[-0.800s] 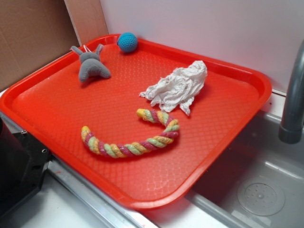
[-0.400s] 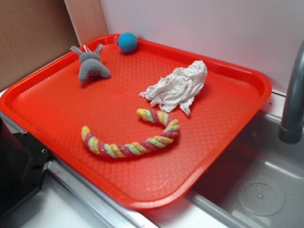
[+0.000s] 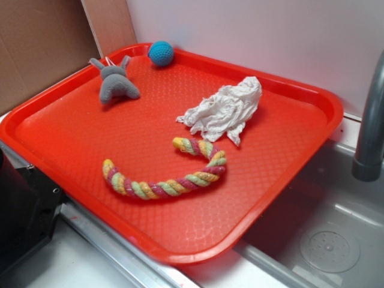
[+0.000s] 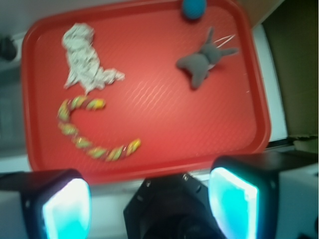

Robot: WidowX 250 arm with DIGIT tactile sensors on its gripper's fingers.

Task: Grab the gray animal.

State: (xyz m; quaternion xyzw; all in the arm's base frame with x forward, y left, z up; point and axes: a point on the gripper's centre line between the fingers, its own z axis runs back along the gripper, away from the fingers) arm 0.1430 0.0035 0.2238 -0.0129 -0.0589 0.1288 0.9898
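Observation:
The gray animal lies in the far left corner of the red tray, two thin ears pointing toward the back. From the wrist view it shows at the upper right, legs toward me. My gripper hangs above the near edge of the tray, well short of the toy. Its two cyan-lit pads stand wide apart, open, with nothing between them. In the exterior view the gripper is out of sight.
A teal crocheted ball sits at the tray's back rim beside the animal. A white wrinkly cloth and a striped rope toy lie mid-tray. A gray faucet and sink basin are on the right, and a black robot base at the lower left.

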